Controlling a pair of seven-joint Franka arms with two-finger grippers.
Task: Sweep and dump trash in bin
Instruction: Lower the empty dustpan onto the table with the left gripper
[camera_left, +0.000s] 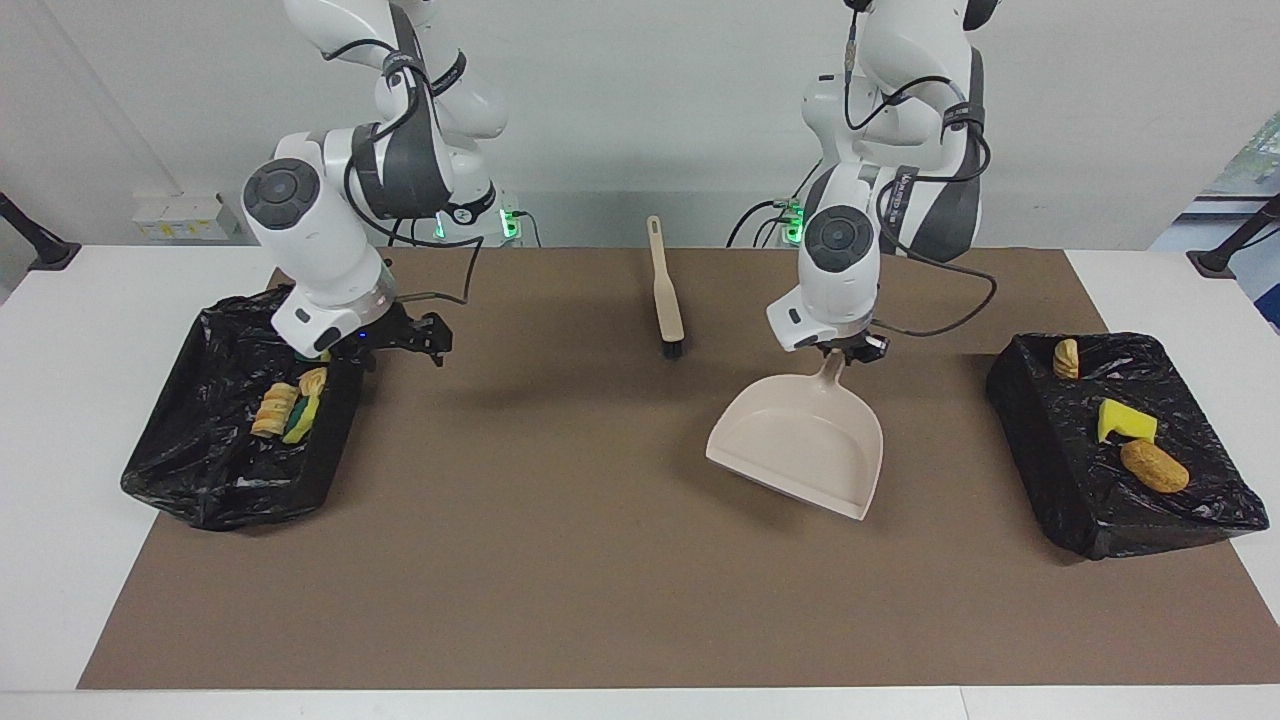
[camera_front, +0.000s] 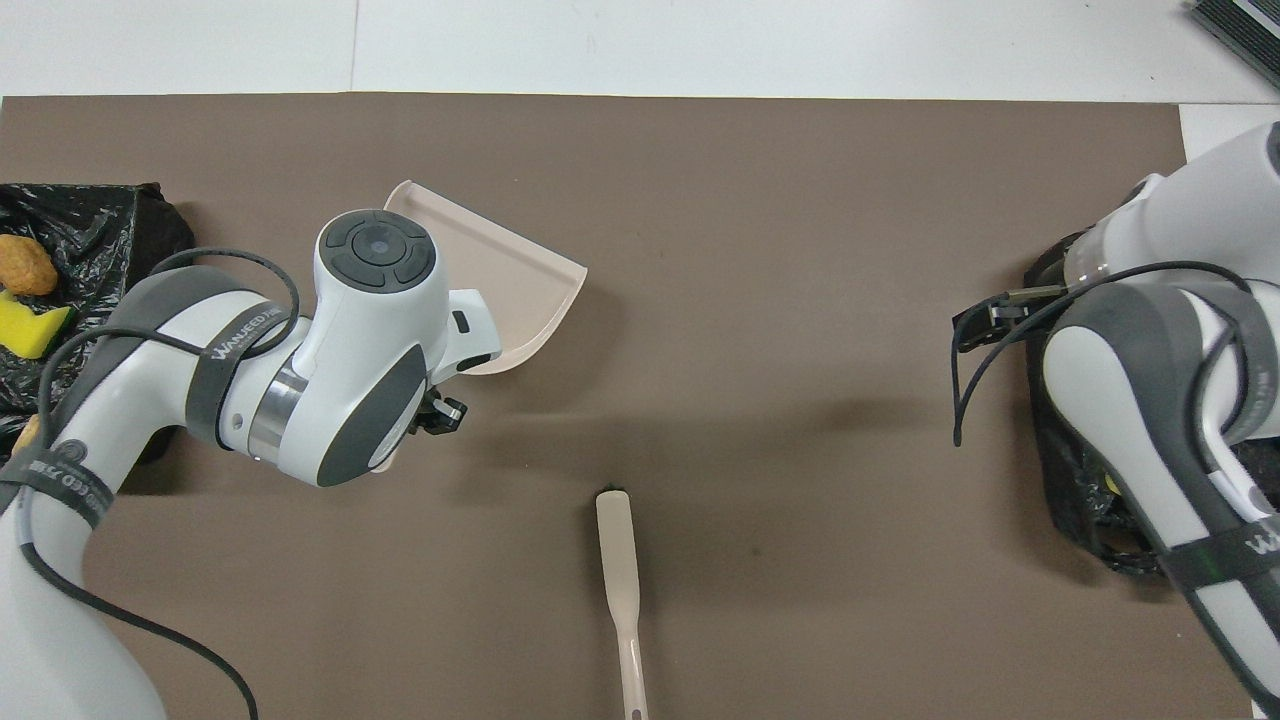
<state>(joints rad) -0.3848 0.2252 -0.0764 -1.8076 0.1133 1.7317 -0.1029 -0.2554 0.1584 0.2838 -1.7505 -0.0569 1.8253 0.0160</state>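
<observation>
Two black bag-lined bins sit on the brown paper mat (camera_left: 560, 560) that covers the white counter (camera_left: 90, 300). Clock positions are read on the facing view. The right-end bin (camera_left: 170, 480) is at nine o'clock of the mat and the left-end bin (camera_left: 1210, 510) at three.

All the trash I can find is in the bins; none shows on the mat. Golden pastry pieces and a yellow-and-green sponge chunk (camera_left: 290, 408) lie in the right-end bin. A pastry piece, a yellow sponge chunk and a brown bread piece (camera_left: 1155, 466) lie in the left-end bin.

The left tool (camera_left: 850, 346) is clamped on the handle of the beige plastic dustpan (camera_left: 800, 445). The pan is empty and sits at four o'clock of the beige long-handled brush (camera_left: 666, 300), which lies loose on the mat. The right tool (camera_left: 420, 335) hangs over the right-end bin's two o'clock edge. I cannot tell whether it is apart or together.

**Step:** Sweeping and dumping look finished, and the pan is probably being put away.

**Next move:** The pan likely needs setting flat on the mat before the left tool lets go and lifts off.

**Views:** The facing view shows both bins' contents and the grip on the handle. In the overhead view, the left arm hides that grip and the right arm covers most of the right-end bin. That view does show the pan's mouth pointing away from the robots.
</observation>
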